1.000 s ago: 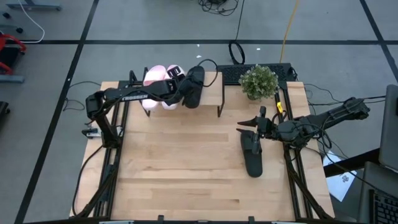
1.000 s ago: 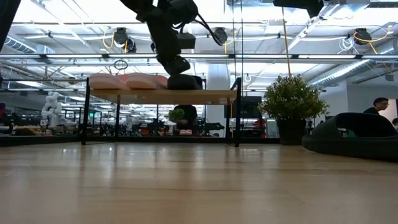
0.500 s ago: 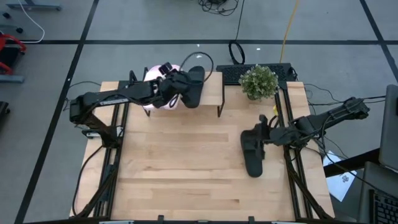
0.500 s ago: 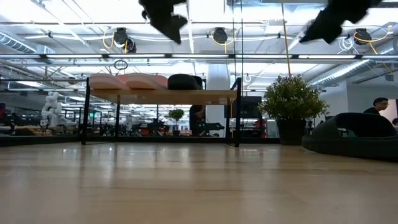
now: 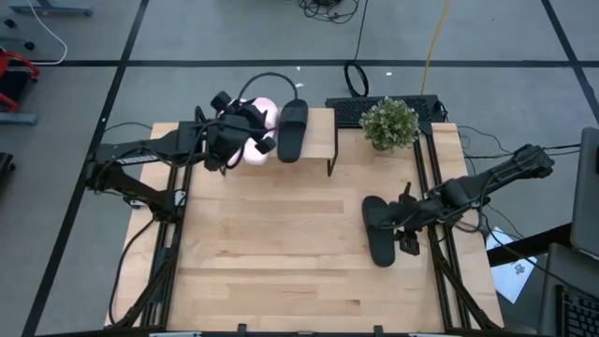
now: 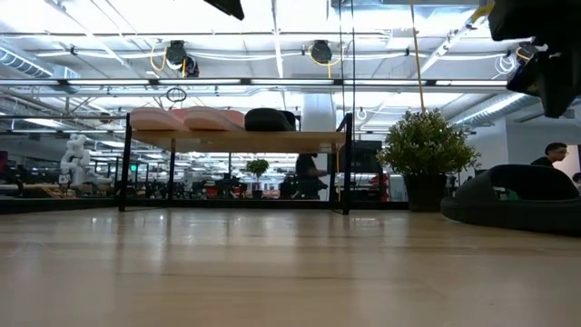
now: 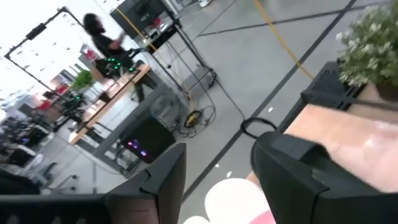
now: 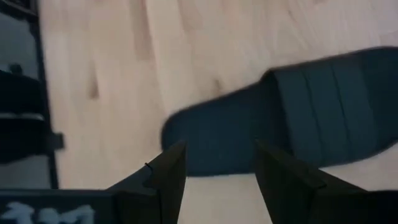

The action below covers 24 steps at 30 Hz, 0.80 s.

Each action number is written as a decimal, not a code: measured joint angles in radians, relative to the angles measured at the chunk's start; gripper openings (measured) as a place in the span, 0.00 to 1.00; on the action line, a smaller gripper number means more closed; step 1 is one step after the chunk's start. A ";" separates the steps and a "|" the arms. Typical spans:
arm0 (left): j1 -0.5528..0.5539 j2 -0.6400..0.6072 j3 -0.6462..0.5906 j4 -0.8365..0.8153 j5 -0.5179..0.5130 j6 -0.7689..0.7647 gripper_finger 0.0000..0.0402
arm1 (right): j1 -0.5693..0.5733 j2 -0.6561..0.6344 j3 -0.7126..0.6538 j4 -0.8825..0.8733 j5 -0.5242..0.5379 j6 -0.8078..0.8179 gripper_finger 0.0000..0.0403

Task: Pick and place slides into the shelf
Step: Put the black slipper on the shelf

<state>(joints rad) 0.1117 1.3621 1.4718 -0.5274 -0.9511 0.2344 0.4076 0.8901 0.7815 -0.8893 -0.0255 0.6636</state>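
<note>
Two pale pink slides (image 5: 251, 131) and one black slide (image 5: 293, 129) lie side by side on the light-wood shelf (image 5: 318, 140); the low view shows them resting on its board (image 6: 236, 140). The second black slide (image 5: 378, 230) lies sole-down on the tabletop at the right. My left gripper (image 7: 217, 162) is open and hovers high over the pink slides, touching nothing. My right gripper (image 8: 217, 163) is open well above the table's black slide (image 8: 280, 124), beside its right edge in the high view (image 5: 401, 225).
A potted plant (image 5: 388, 122) stands at the far right of the table, just right of the shelf. The shelf board has bare room right of the black slide (image 6: 318, 139). Bare wood tabletop (image 5: 271, 243) stretches across the middle and near side.
My left gripper has come off the black slide on the shelf, risen and drawn back toward the table's left; the slide stays on the board. My right gripper has dropped lower and moved toward the near edge, alongside the black slide on the table.
</note>
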 joint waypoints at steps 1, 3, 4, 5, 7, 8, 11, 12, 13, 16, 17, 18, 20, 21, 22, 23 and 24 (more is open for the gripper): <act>-0.007 -0.002 -0.001 -0.003 -0.013 0.000 0.49 | 0.000 0.008 0.000 -0.006 0.001 -0.014 0.42; -0.020 -0.003 -0.001 0.000 -0.024 0.008 0.49 | 0.000 0.030 -0.002 -0.013 0.000 -0.037 0.42; -0.025 -0.002 -0.001 0.001 -0.028 0.010 0.49 | 0.000 0.041 -0.006 -0.012 0.000 -0.053 0.41; -0.031 0.000 0.000 0.001 -0.031 0.011 0.49 | 0.000 0.053 -0.011 -0.011 0.000 -0.067 0.41; -0.041 0.004 -0.001 -0.004 -0.029 0.008 0.49 | 0.000 0.081 -0.025 -0.012 0.003 -0.087 0.41; -0.044 0.005 -0.001 -0.005 -0.028 0.006 0.49 | -0.001 0.095 -0.033 -0.012 0.007 -0.100 0.41; -0.052 0.002 -0.001 -0.001 -0.030 0.001 0.49 | -0.002 0.142 -0.053 -0.012 0.042 -0.139 0.41; -0.055 0.002 -0.001 -0.001 -0.034 0.000 0.49 | -0.002 0.159 -0.057 -0.013 0.054 -0.148 0.41; -0.057 0.003 -0.001 -0.002 -0.044 -0.001 0.49 | -0.002 0.176 -0.060 -0.013 0.066 -0.158 0.41; -0.063 0.004 -0.001 -0.002 -0.085 0.001 0.49 | -0.002 0.220 -0.060 -0.016 0.077 -0.180 0.41; -0.065 0.003 -0.001 -0.002 -0.092 0.002 0.49 | -0.002 0.230 -0.060 -0.016 0.076 -0.183 0.41; -0.067 0.003 -0.001 -0.002 -0.094 0.002 0.49 | -0.002 0.240 -0.060 -0.016 0.074 -0.183 0.41; -0.068 0.003 -0.001 -0.003 -0.094 0.001 0.49 | -0.002 0.248 -0.060 -0.017 0.069 -0.183 0.41; -0.069 0.003 -0.001 -0.003 -0.093 0.001 0.49 | -0.002 0.249 -0.060 -0.017 0.055 -0.182 0.41; -0.069 0.003 -0.001 -0.003 -0.093 0.002 0.49 | -0.002 0.248 -0.060 -0.020 0.042 -0.181 0.41; -0.069 0.003 -0.001 -0.002 -0.093 0.001 0.49 | -0.001 0.246 -0.060 -0.021 0.023 -0.177 0.41; -0.069 0.003 -0.001 -0.002 -0.093 0.001 0.49 | -0.002 0.241 -0.060 -0.020 0.001 -0.169 0.41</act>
<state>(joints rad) 0.0425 1.3655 1.4710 -0.5297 -1.0445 0.2352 0.4061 1.1311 0.7212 -0.9096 -0.0241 0.4947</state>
